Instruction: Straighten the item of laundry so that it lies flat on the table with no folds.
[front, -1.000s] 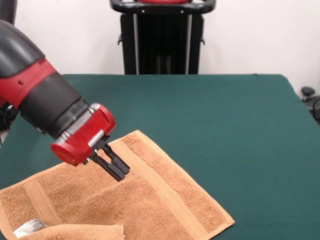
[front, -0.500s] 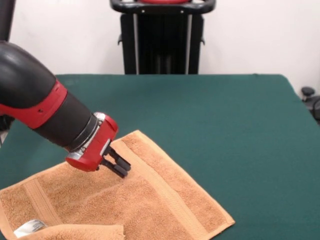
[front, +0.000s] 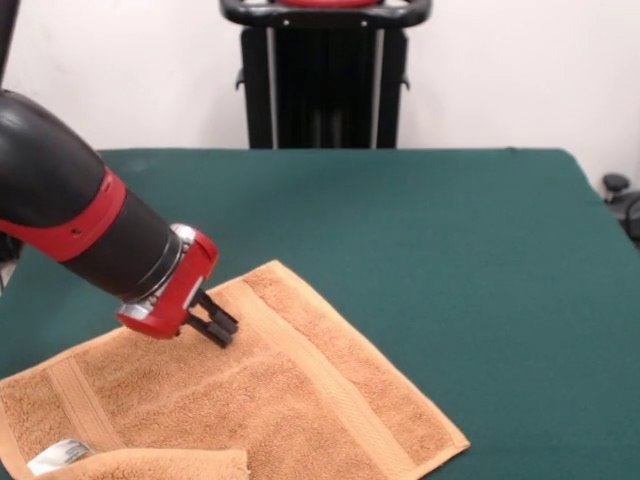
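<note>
The item of laundry (front: 300, 390), an orange-tan towel, lies at the lower left of the green table (front: 450, 250). Most of it is spread out. Its bottom-left corner is folded back over itself (front: 160, 465), with a white tag (front: 58, 456) showing beside the fold. My gripper (front: 220, 327) points down at an angle over the towel's upper part, near the border band, with its tips at or just above the cloth. The jaws stand close together, shut with nothing between them. The towel's lower edge runs out of the picture.
A black stand (front: 325, 75) rises behind the table's far edge. Dark gear (front: 622, 200) sits off the table's right side. Bare green cloth stretches to the right of the towel and beyond it.
My gripper has slid left and slightly up the picture over the towel, from near the border band's middle towards its upper left. The towel has not visibly changed shape.
</note>
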